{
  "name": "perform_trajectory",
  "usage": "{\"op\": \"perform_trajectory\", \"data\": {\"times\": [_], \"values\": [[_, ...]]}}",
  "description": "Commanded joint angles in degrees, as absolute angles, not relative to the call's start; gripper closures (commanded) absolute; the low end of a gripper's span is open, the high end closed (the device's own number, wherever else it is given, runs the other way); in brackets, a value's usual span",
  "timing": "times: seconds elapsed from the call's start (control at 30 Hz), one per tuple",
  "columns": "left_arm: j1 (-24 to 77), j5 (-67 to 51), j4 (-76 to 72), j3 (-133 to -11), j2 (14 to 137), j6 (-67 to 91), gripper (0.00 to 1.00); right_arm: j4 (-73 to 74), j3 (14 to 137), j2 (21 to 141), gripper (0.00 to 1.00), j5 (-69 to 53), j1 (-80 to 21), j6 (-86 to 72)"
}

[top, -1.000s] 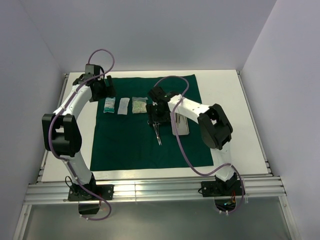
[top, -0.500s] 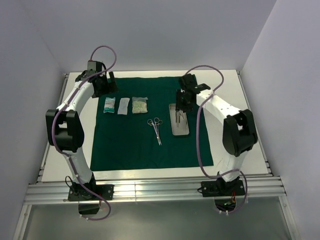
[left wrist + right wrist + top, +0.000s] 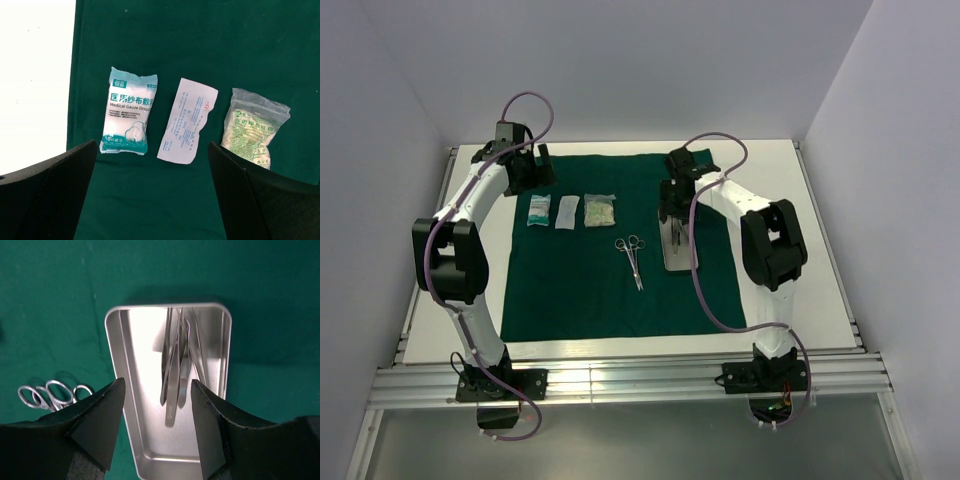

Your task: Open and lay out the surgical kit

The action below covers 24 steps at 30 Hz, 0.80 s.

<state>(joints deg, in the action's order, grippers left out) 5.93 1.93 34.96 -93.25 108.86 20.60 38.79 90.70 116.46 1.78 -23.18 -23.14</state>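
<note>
Okay so, the dark green cloth wrap [image 3: 580,290] is seen spread flat over the white bench [image 3: 785,190]. Three packets are lined up in a row on its far left part: a gauze packet [image 3: 128,111] with teal print, a white paper packet [image 3: 187,121] just beside it, and a clear bag [image 3: 255,127] with greenish stuff inside, none of them touching. The left tool [image 3: 152,197] is held above that row with its jaws spread really wide, and nothing is caught between them. Over on the right part of the cloth the steel tray [image 3: 131,365] is parked, with several slim tweezers [image 3: 175,375] piled lengthwise inside it. The right tool [image 3: 156,425] is hung right over the tray, jaws parted a moderate amount, and no instrument is gripped as far as can be made out. A pair of scissors-like clamps [image 3: 632,258] is laid on the cloth just left of the tray, ring handles pointed toward the far side.
</note>
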Motion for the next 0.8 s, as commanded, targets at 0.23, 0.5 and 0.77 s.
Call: {"op": "perform_trajectory", "data": {"times": [0.23,0.5,0.77], "values": [[6.2,2.7,35.2,-96.9,110.4,19.7,0.04,39.3,95.3,119.9,0.39,7.2,-22.9,-22.3],[6.2,2.5,35.4,-97.4,111.1,19.7,0.03,39.7,95.1,120.6,0.41,9.2,-22.9,-21.8],[6.2,2.0,36.4,-99.0,112.2,19.4,0.03,39.9,96.1,122.6,0.41,8.9,-23.1,-22.2]]}}
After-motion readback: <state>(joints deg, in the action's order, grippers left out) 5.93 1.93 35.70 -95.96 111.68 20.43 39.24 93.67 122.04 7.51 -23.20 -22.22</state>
